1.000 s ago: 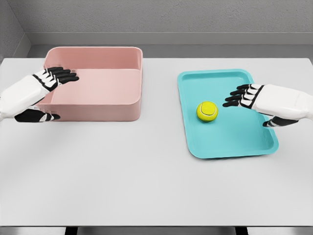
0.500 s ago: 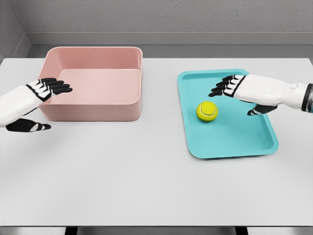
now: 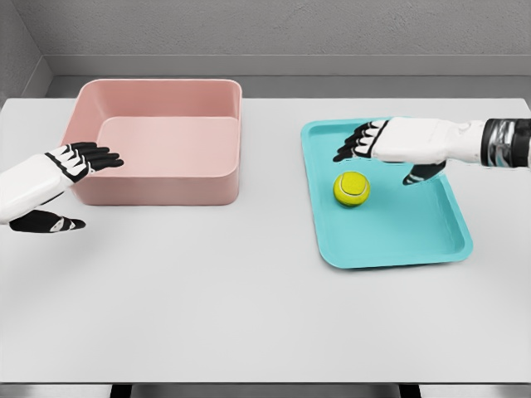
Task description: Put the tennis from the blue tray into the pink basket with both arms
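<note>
Currently: tennis ball (image 3: 352,188) resting in blue tray (image 3: 390,240), ungrasped.
Nearest, left robot hand (image 3: 62,178) hovers fingers spread at the pink basket (image 3: 158,186) front-left corner; farther back, right robot hand (image 3: 390,148) hangs spread just above the ball in the blue tray.

On the worktop (image 3: 249,290) the basket (image 3: 158,141) sits at the left and the tray (image 3: 390,232) well apart at the right; the tennis ball (image 3: 352,188) lies in the tray, toward its left side
</note>
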